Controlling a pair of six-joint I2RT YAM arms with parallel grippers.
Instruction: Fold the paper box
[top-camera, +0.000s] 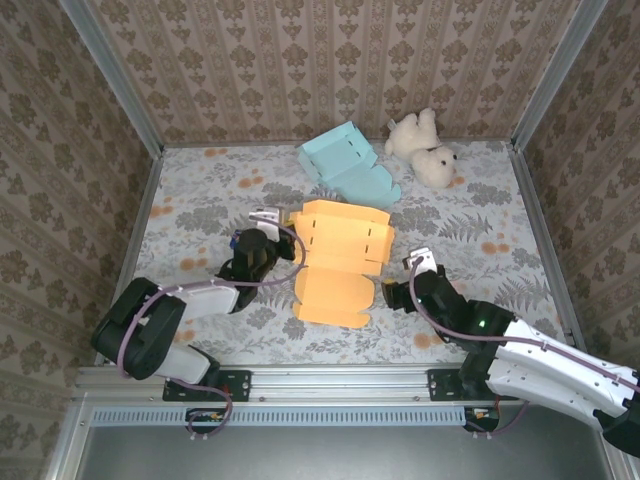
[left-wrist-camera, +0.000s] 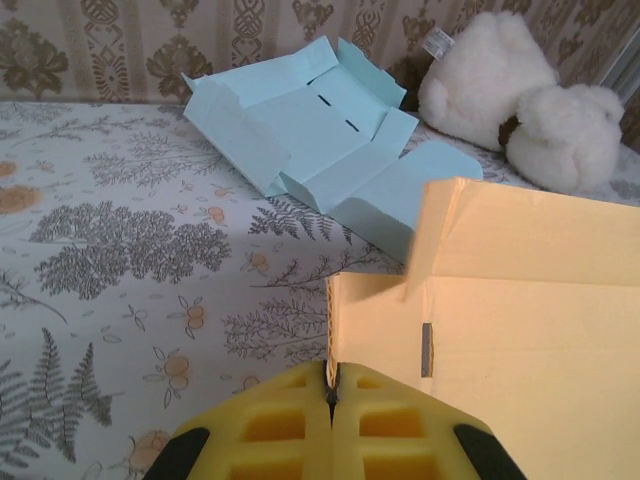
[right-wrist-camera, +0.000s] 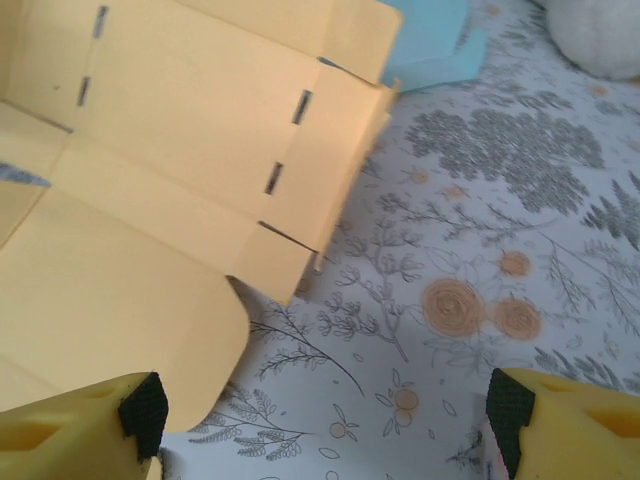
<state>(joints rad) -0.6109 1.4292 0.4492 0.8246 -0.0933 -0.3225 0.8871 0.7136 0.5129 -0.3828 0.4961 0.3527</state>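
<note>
The flat orange paper box (top-camera: 340, 262) lies in the middle of the floral desk (top-camera: 200, 190). The left gripper (left-wrist-camera: 331, 395) is clenched on its left edge. The right gripper (right-wrist-camera: 320, 410) hangs released by its right edge.

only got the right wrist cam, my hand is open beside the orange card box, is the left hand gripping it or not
Observer: yes, the left hand is shut on the thin left edge of the flat orange paper box, on the far side from your right hand.
Operator: whats the blue bit past it
Observer: a light blue paper box, opened out with some flaps raised, lying just behind the orange one toward the back wall.
Operator: and the white blob top right
Observer: a white plush bear lying by the back wall, to the right of the blue box.
</note>
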